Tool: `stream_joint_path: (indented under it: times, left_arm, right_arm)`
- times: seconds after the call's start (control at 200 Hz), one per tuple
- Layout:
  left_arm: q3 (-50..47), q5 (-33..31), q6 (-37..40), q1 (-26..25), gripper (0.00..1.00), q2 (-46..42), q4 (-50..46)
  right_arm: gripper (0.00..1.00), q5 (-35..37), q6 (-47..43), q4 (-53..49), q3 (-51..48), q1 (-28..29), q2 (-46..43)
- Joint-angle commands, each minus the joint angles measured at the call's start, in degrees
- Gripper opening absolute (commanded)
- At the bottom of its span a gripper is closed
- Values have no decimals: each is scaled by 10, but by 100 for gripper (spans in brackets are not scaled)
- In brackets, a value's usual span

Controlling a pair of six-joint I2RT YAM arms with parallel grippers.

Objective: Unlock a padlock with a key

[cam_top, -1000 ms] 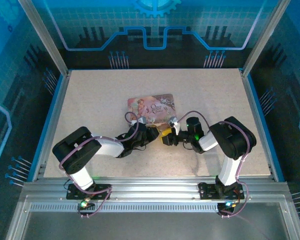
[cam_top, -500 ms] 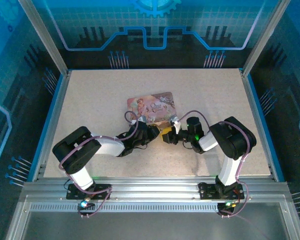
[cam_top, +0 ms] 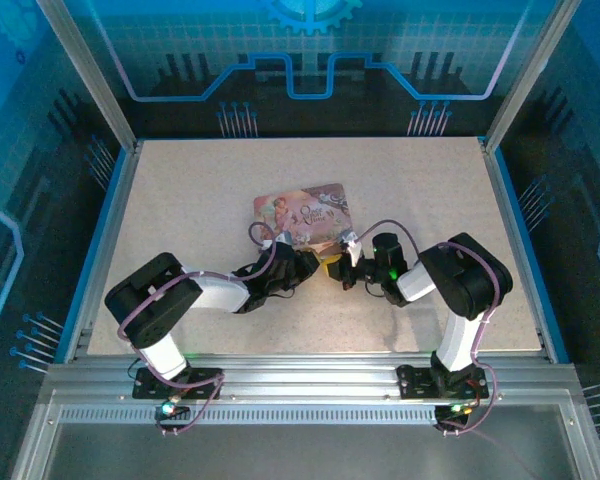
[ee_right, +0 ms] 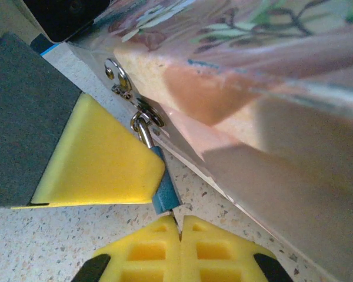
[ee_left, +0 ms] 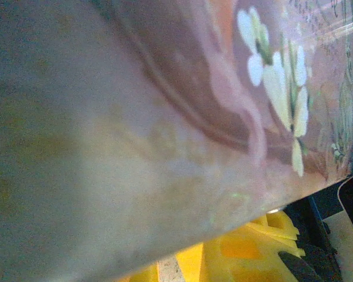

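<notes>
Since the tin box (cam_top: 302, 212) lies near the middle of the table (cam_top: 180, 190), I place everything else relative to it.

Left: the left gripper (cam_top: 302, 266) is nosed up near the middle of the box's near edge. Its wrist camera sits so close to the painted lid that I cannot tell how far its jaws stand apart, or whether they hold anything. In the right wrist view, one of its yellow fingers (ee_right: 106, 164) lies alongside the box's front wall. The finger's tip is right at the padlock (ee_right: 163, 192), though I cannot say whether it touches.

Centre: the padlock hangs from a small metal hasp (ee_right: 122, 79) on the front wall. Its thin shackle passes through the hasp ring, and its bluish body sits low, just beside the wall.

Right: the right gripper (cam_top: 334, 268) is at the box's near edge, facing the left one, with its two yellow pads pressed flat together. A thin dark sliver, the key (ee_right: 176, 219), is nipped at their seam and meets the padlock's lower end.
</notes>
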Motion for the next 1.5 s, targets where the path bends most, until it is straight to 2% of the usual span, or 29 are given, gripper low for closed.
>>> stream_joint_path:
  times: [0.0,0.21,0.49,0.595,0.72,0.835,1.07,1.496]
  left_arm:
    - [18,38,-17,-5,22,3,31]
    - [11,29,-18,-5,40,-1,28]
    - [-13,15,-19,-5,53,-37,11]
    - [-33,10,-33,-9,61,-49,15]
    - [-58,-4,-46,-16,62,-63,18]
    - [-80,-33,-64,-26,62,-82,25]
    - [-101,-104,-103,-49,58,-98,30]
    - [-96,-146,-150,-68,49,-67,66]
  right_arm:
    - [0,-3,11,-16,0,6,-10]
    - [0,-5,27,-77,4,10,-31]
    - [0,-1,87,-157,-2,24,-74]
    - [0,6,117,-197,1,31,-107]
    - [0,8,149,-243,15,33,-134]
    - [0,-6,206,-238,23,37,-133]
    - [0,18,281,-238,25,63,-146]
    - [1,50,378,-227,11,75,-172]
